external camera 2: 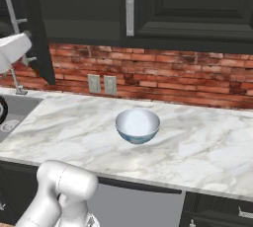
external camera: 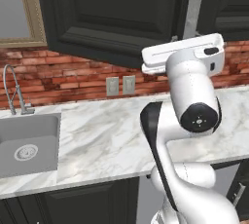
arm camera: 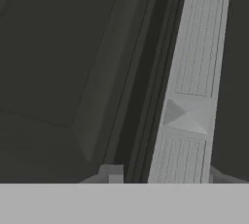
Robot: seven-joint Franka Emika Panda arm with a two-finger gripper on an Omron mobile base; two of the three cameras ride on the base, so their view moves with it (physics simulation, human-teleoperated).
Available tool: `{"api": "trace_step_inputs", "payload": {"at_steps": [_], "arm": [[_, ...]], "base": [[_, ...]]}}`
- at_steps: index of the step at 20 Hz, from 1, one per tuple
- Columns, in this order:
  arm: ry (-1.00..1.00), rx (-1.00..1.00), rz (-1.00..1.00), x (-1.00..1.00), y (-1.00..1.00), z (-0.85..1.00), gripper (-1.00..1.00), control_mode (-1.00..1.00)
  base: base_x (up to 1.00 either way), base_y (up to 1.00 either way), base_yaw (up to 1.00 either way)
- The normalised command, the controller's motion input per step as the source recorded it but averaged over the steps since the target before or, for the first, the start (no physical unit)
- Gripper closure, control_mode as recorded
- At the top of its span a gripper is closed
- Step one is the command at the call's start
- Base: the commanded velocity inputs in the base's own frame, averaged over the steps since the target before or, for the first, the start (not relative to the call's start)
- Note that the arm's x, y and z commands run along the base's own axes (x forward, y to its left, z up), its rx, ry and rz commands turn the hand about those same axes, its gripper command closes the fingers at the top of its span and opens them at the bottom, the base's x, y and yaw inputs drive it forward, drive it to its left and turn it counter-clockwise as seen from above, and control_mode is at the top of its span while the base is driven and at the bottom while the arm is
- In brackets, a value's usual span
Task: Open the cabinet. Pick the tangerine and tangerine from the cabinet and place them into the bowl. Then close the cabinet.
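Gripping the cabinet [external camera: 112, 13] by its stiff, slippery bar handle [arm camera: 192, 86] suits best; cannot tell whether the gripper holds it.

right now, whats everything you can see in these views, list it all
cabinet: one, black, upper wall unit with raised-panel doors, above the counter
bar handle: one, silver, long and vertical, on the cabinet door, close before the hand camera
bowl: one, white inside, pale blue outside, upright on the counter
counter: one, white-grey marble
sink: one, grey, set in the counter's left end
faucet: one, silver, behind the sink
wall outlets: two, grey, on the red brick backsplash
window: one, tan frame, above the sink
under-counter cabinets: dark, below the counter
hand: one, white, raised at the cabinet door by the handle
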Motion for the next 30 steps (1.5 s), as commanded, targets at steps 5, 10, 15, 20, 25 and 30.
{"api": "trace_step_inputs", "payload": {"at_steps": [5, 10, 15, 20, 25, 30], "arm": [[0.16, -0.17, -0.20, -0.60, 1.00, -0.01, -1.00, -1.00], [0.02, -0.02, -0.01, -0.02, 0.27, 0.00, -1.00, -1.00], [-0.10, -0.01, 0.00, -0.86, 0.09, -0.10, -1.00, -1.00], [-0.11, -0.01, 0.00, -1.00, -0.02, -0.15, -1.00, -1.00], [-0.03, 0.31, 0.10, -0.45, -0.88, 0.11, -1.00, -1.00], [0.01, 0.39, 0.25, 0.00, -0.98, 0.10, -1.00, -1.00]], "base": [[0.00, 0.00, 0.00], [0.00, 0.00, 0.00], [0.00, 0.00, 0.00], [0.00, 0.00, 0.00], [0.00, 0.00, 0.00], [0.00, 0.00, 0.00]]}}
